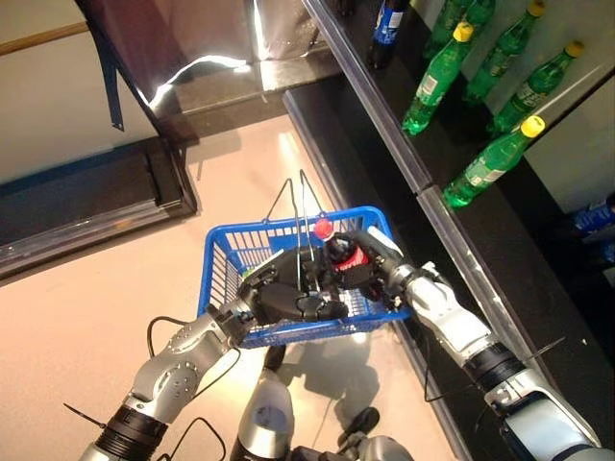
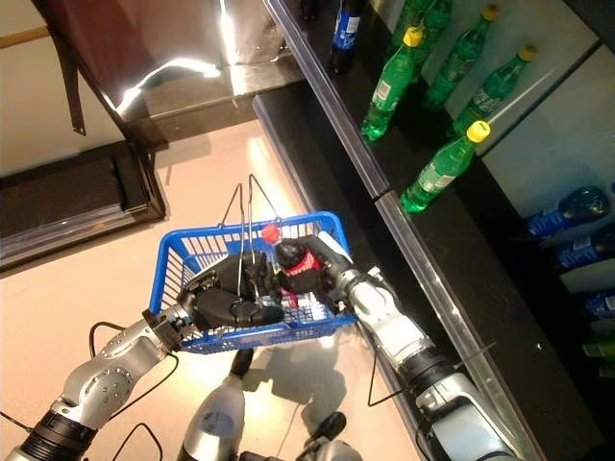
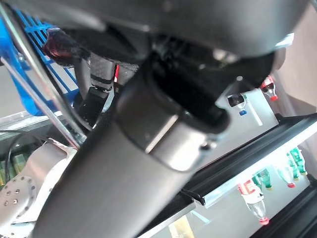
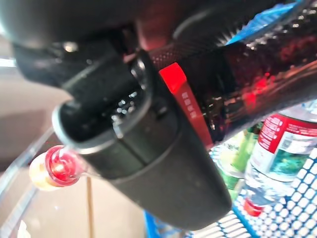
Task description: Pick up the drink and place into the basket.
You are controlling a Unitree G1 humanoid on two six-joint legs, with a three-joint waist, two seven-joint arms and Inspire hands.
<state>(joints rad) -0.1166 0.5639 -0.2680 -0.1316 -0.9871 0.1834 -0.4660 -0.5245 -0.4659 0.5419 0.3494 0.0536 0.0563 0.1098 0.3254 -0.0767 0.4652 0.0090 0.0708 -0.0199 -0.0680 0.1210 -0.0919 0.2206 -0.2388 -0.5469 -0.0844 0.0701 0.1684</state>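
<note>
My left hand is shut on the thin wire handles of the blue basket, which is raised in front of me. My right hand is shut on a dark cola bottle with a red cap and holds it inside the basket, cap up. The right wrist view shows the fingers wrapped round the dark bottle, its red cap past them. A clear bottle with a red label and a green drink lie in the basket below.
A dark shelf unit runs along my right, with green bottles with yellow caps and a dark bottle with a blue label. Blue-labelled bottles stand lower down. A dark low shelf unit stands on the beige floor to the left.
</note>
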